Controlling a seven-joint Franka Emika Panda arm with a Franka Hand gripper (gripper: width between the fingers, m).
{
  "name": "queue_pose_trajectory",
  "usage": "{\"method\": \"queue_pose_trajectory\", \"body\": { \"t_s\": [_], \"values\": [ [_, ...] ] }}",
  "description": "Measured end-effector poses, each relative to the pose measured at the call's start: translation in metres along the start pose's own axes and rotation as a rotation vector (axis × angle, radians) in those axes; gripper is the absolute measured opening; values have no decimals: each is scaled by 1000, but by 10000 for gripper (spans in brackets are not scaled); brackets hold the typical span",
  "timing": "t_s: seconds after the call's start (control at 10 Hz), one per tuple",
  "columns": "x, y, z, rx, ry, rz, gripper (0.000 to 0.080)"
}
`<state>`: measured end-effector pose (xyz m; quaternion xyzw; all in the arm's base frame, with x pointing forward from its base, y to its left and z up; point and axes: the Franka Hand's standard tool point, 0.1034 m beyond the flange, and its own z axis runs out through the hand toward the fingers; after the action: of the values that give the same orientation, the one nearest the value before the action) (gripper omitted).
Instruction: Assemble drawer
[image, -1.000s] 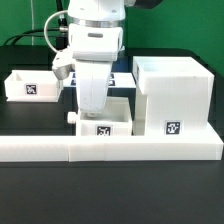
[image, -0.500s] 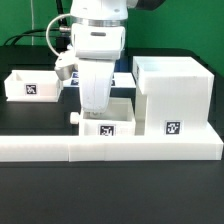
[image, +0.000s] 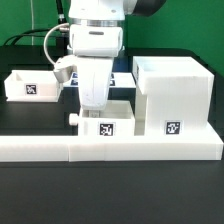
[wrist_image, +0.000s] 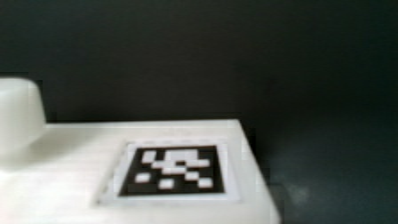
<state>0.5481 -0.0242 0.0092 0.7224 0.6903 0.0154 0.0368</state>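
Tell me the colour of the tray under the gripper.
White tray, black-and-white tag; clearest in the exterior view.

Your wrist camera gives you a blurred close look at a white drawer tray (wrist_image: 71, 150): a flat face ending at a rounded corner. A black-and-white square tag (wrist_image: 175, 170) lies flat on that face, close to the corner. Past the white edge you see only the dark bench (wrist_image: 267, 50). A rounded white stub (wrist_image: 18, 110) rises at the tray, apart from the tag; the blur hides what it is.
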Motion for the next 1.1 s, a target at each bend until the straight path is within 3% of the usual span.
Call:
{"method": "queue_pose_trajectory", "body": {
  "t_s": [0.8,0.9,1.1],
  "values": [
    [3,5,-1,19,-22,-5,42],
    [2,4,-1,42,-26,-4,42],
    [2,6,-4,42,-26,-4,42]
  ]
}}
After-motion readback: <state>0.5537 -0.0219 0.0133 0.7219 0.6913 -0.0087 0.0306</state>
